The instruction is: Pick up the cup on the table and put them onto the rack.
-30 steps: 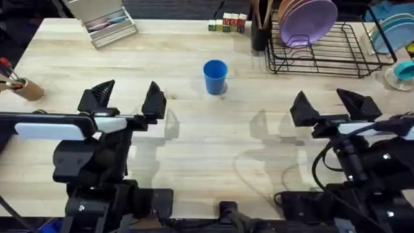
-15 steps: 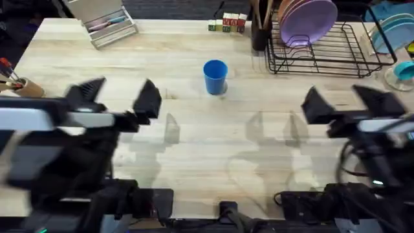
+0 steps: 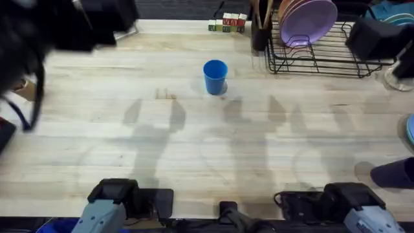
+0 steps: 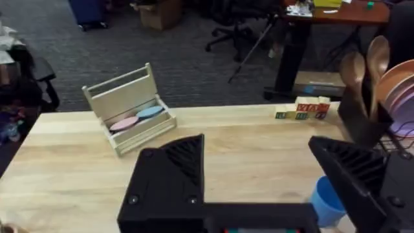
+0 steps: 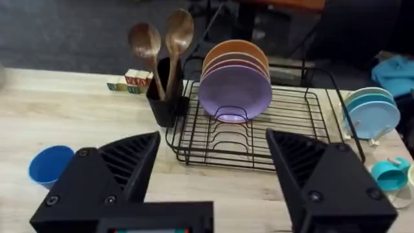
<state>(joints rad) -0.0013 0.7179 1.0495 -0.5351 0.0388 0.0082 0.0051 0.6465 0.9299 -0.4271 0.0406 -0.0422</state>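
The blue cup [image 3: 215, 76] stands upright on the wooden table [image 3: 194, 149], left of the black wire rack [image 3: 323, 55], which holds purple and orange plates [image 5: 234, 94]. My left arm [image 3: 58, 26] is a dark blur at the far left, high above the table. In the left wrist view my left gripper [image 4: 265, 171] is open and empty, and the cup [image 4: 325, 200] peeks out beside one finger. My right arm [image 3: 378, 39] hangs dark over the rack's right end. My right gripper [image 5: 217, 175] is open and empty, with the rack [image 5: 259, 129] ahead and the cup [image 5: 50, 165] off to one side.
A dark utensil holder [image 5: 165, 97] with wooden spoons stands against the rack's left end, with small blocks [image 3: 226, 24] beside it. A slatted tray [image 4: 132, 120] sits at the far left. Blue plates [image 5: 372, 116] and a teal bowl [image 5: 388, 175] lie right of the rack.
Both arms have risen from low over the near table toward the camera and swung out to the far corners. Both grippers stay open. The cup has not moved.
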